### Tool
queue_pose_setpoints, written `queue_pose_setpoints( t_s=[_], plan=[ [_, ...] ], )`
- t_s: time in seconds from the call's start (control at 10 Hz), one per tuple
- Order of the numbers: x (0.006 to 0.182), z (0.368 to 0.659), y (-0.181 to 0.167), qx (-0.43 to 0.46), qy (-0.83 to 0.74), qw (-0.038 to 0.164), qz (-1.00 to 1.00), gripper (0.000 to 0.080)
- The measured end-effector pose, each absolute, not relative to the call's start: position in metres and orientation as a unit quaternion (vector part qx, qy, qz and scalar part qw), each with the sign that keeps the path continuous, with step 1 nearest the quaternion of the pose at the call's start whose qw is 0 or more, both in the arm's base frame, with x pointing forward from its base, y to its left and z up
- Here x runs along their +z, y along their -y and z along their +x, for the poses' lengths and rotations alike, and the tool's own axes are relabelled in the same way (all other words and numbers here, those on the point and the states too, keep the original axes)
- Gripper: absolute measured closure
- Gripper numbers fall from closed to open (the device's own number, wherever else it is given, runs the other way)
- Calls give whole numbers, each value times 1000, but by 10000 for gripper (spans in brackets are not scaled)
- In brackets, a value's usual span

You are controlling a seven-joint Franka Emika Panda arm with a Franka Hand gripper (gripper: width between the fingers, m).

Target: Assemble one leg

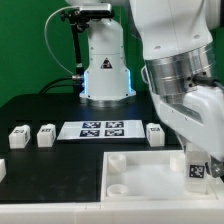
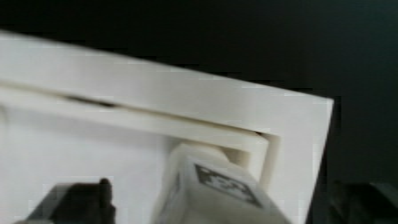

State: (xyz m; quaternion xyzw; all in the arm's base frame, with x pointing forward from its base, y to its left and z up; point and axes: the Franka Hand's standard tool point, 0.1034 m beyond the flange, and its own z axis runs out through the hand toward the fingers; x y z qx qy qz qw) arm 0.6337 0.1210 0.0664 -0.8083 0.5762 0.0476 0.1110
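A leg (image 2: 222, 182), a small white post with a black-and-white tag, stands at the corner of the white tray (image 2: 107, 110). In the exterior view this leg (image 1: 197, 168) is at the tray's (image 1: 140, 178) corner on the exterior view's right, under the arm. My gripper (image 2: 222, 205) straddles the leg. Its dark fingers (image 2: 82, 200) stand on either side, and a strip of tray shows between each finger and the leg, so it is open. Three more legs (image 1: 18, 137), (image 1: 45, 135), (image 1: 154, 133) lie on the black table behind the tray.
The marker board (image 1: 100, 129) lies on the table between the loose legs. The robot base (image 1: 105, 65) stands behind it. The tray's raised rim (image 2: 178, 118) runs right beside the leg.
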Motion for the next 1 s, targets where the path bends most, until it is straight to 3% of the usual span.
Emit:
queue_pose_setpoints(
  t_s=[0.1,0.5,0.7,0.8,1.0],
  plan=[
    [67,630,-124,40,-453,100,-885,158],
    [67,631,-121,16,-252,108,-961,151],
    [70,636,-110,-7,-97,73,-993,151],
    [69,636,-112,-5,-128,78,-989,151],
    [69,636,-114,1,-193,84,-978,399]
  ],
)
